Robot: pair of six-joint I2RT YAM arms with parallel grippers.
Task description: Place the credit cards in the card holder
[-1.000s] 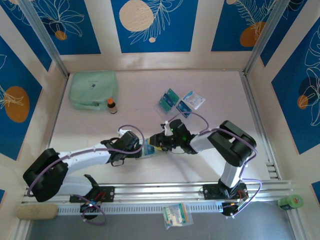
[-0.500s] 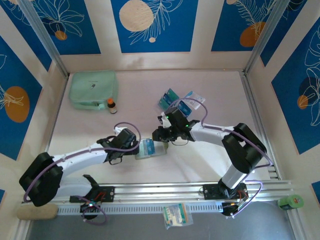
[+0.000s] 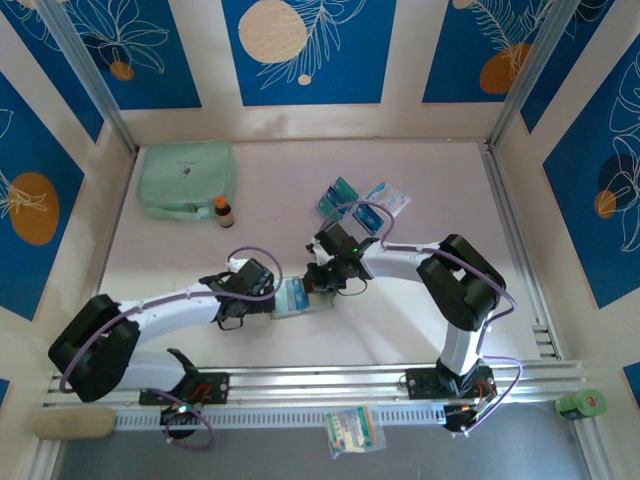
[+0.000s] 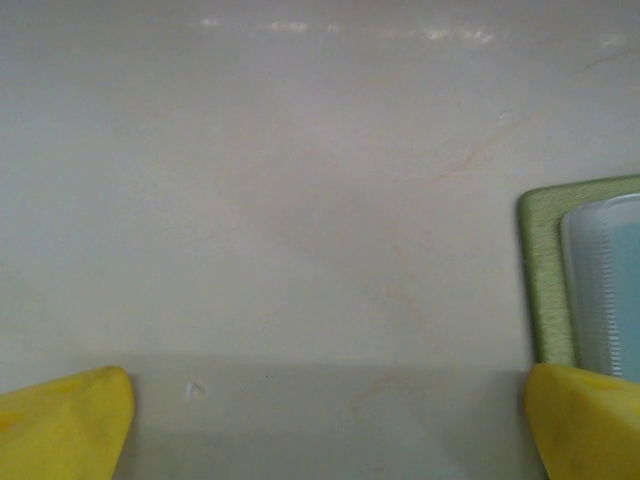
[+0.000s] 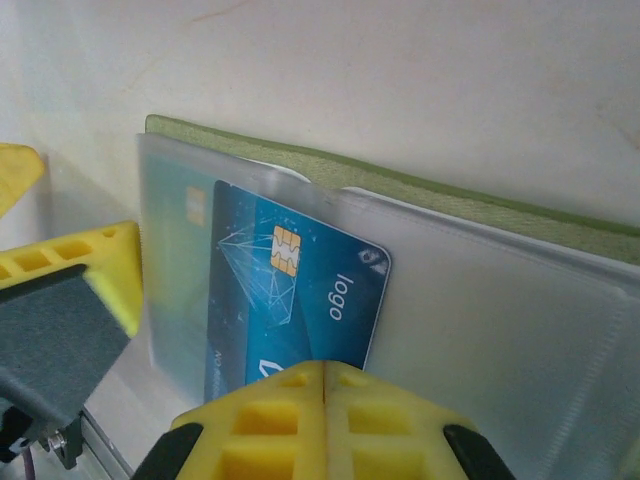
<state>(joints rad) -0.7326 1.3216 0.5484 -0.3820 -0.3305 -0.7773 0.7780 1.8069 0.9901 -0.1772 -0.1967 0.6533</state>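
Observation:
The olive-green card holder (image 3: 300, 298) lies open on the table between both arms, its clear pockets up (image 5: 480, 300). A blue credit card (image 5: 290, 285) with a gold chip sits partly inside a clear pocket, its right end sticking out. My right gripper (image 5: 325, 385) is shut, its joined tips resting at the card's near edge. My left gripper (image 4: 325, 430) stands wide open at the holder's left end, and the holder's green corner (image 4: 545, 270) lies by its right finger. Two more credit cards (image 3: 338, 197) (image 3: 366, 214) lie further back.
A mint-green zip pouch (image 3: 187, 178) and a small brown bottle (image 3: 223, 211) stand at the back left. A white-and-blue packet (image 3: 390, 198) lies beside the loose cards. One pad of the left gripper (image 5: 60, 310) is close to the holder's left edge.
My right gripper has closed and shifted slightly left toward the holder. The left arm has drawn back a little to the left, jaws still wide.

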